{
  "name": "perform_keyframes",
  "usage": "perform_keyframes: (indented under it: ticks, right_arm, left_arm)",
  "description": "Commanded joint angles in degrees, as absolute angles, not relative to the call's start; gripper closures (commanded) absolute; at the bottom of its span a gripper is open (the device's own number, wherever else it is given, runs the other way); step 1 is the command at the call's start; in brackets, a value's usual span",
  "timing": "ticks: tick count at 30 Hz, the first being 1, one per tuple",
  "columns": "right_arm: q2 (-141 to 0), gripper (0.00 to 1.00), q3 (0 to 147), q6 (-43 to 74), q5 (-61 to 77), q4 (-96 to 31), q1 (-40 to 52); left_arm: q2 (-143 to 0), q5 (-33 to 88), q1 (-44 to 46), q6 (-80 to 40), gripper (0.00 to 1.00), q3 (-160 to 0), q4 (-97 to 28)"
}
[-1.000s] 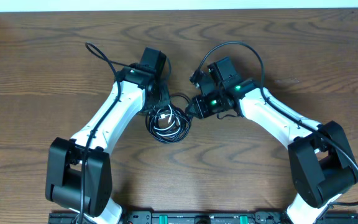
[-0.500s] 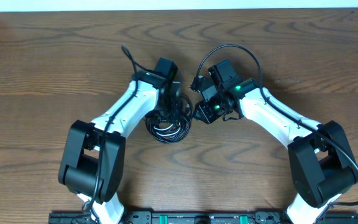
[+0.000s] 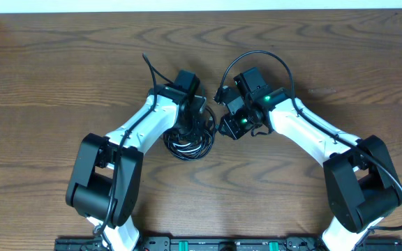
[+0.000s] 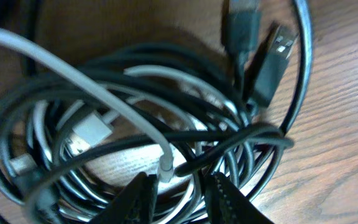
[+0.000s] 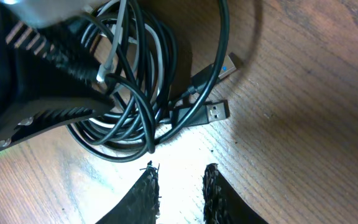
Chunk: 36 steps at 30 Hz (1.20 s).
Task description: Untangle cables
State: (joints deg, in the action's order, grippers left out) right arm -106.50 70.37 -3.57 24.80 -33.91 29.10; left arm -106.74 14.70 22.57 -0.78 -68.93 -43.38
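My left claw (image 4: 184,183) sits in the coiled thin black cable (image 4: 260,135) and thin white cable (image 4: 107,98); I can't tell its grip. My right claw (image 5: 179,177) gapes empty.

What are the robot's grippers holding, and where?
The right gripper holds nothing. The left gripper straddles strands of the white cable and black cable; whether it grips them cannot be told.
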Motion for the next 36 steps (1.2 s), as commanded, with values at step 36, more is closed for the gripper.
perform_keyframes:
  ticks: [36]
  right_arm:
    - [-106.9, 0.64, 69.9, -20.9, 23.1, -36.8, 29.5]
  left_arm:
    - [-107.5, 37.2, 20.2, 7.9, 0.93, -68.0, -38.9]
